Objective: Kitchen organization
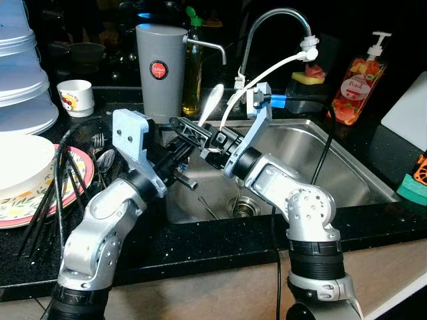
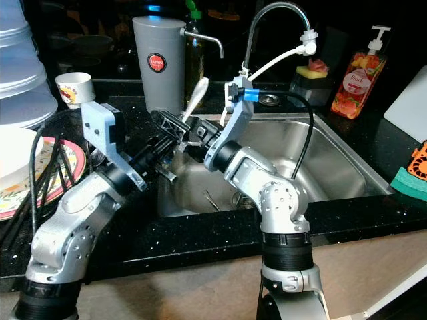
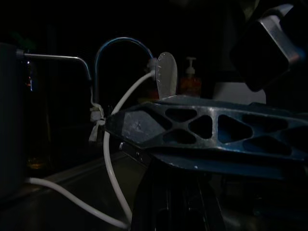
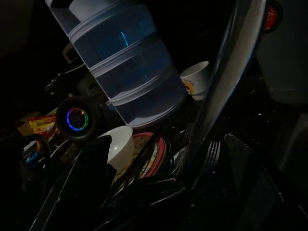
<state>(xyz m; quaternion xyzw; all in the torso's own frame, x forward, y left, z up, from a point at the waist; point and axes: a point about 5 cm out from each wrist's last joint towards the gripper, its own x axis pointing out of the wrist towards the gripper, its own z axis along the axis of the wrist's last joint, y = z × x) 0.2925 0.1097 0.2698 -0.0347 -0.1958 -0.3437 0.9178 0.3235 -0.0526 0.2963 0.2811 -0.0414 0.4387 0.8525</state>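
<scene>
Over the sink [image 1: 347,167], right tool [image 1: 195,135] hides spoon [image 1: 211,101] handle.

Orange soap bottle [image 1: 357,80] by faucet [image 1: 275,33], green sponge [image 1: 412,189], grey canister [image 1: 160,70]

You have a glossy black speckled stone worktop [image 1: 220,243] around a brushed stainless steel sink [image 1: 313,163]. The spoon [image 1: 209,103] is polished metal, as is the curved tap [image 1: 270,23]. The grey canister [image 1: 160,70] by the worktop's rear edge looks matt. The stacked containers [image 1: 20,73] are translucent plastic; the plate [image 1: 40,200] appears glazed ceramic.
</scene>
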